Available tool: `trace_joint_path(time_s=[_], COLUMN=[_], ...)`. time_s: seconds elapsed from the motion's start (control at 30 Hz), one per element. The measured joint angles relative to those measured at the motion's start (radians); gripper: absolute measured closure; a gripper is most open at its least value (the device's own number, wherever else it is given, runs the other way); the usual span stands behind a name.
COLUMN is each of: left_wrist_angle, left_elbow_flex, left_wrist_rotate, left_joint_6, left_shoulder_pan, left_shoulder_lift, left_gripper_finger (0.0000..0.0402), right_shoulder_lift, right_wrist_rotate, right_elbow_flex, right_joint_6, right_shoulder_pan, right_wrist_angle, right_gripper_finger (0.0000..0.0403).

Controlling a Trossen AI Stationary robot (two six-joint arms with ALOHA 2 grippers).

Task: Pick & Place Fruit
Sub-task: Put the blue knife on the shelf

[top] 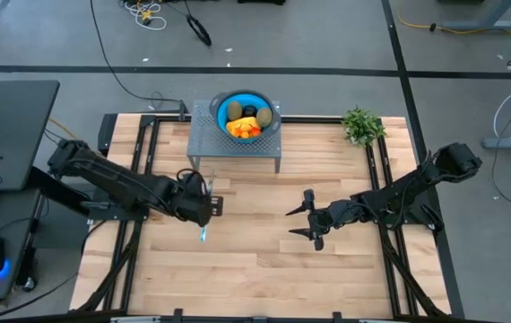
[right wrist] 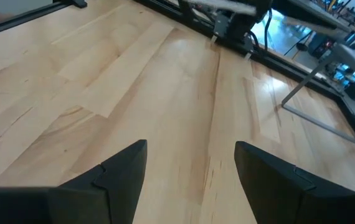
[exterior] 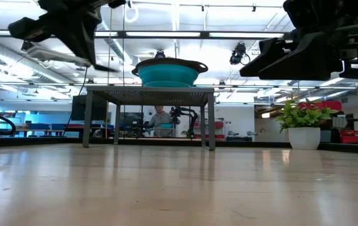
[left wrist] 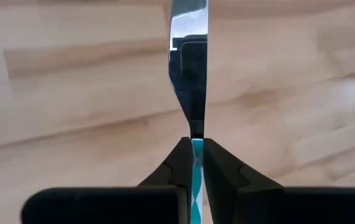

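The wooden table (top: 255, 269) carries a small grey metal stand (top: 235, 144) at its far edge, and on that stand sits a teal bowl (top: 269, 106) with a dark rim. The fruit (top: 244, 121) lies heaped inside the bowl — a yellow-orange piece, brownish-green ovals and a dark ball can be made out from above, but the smallest pieces blur together. From table height only the bowl's outer wall shows; its contents are hidden. A green leafy plant (top: 361, 125) in a white pot stands near the table's far right corner.

The left gripper (top: 203, 215) hangs over the table in front of the stand, its fingers (left wrist: 176, 163) clamped on the teal handle of a knife (left wrist: 189, 56) — much of the handle is left uncovered by the fingers. The right gripper (top: 306, 218) hovers over mid-table with its fingers well apart and nothing between them.
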Motion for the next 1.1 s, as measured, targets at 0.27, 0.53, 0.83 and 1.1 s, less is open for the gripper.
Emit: trace_joint_path(time_s=[0.27,0.53,0.83,1.1], left_wrist_angle=[-0.009,-0.015,-0.007,-0.034], left_elbow_flex=[0.0,0.0,0.013,0.213], left_wrist_rotate=[-0.089,-0.045,0.122,0.136], left_joint_6=[0.113,0.314,0.542,0.753], left_shoulder_pan=[0.067,0.271,0.561,0.697], left_shoulder_lift=[-0.094,-0.181,-0.222,-0.134], left_gripper_finger=[0.0375,0.0374,0.0374,0.0373], right_shoulder_lift=[0.0,0.0,0.0,0.0], right_wrist_rotate=[0.0,0.0,-0.001,-0.001], right_elbow_flex=[0.0,0.0,0.0,0.0], right_joint_6=[0.058,0.104,0.164,0.227], right_shoulder_pan=[0.0,0.001,0.022,0.037], right_wrist_angle=[-0.013,-0.014,-0.06,-0.125], right_gripper_finger=[0.0149,0.0149,0.0149,0.0149])
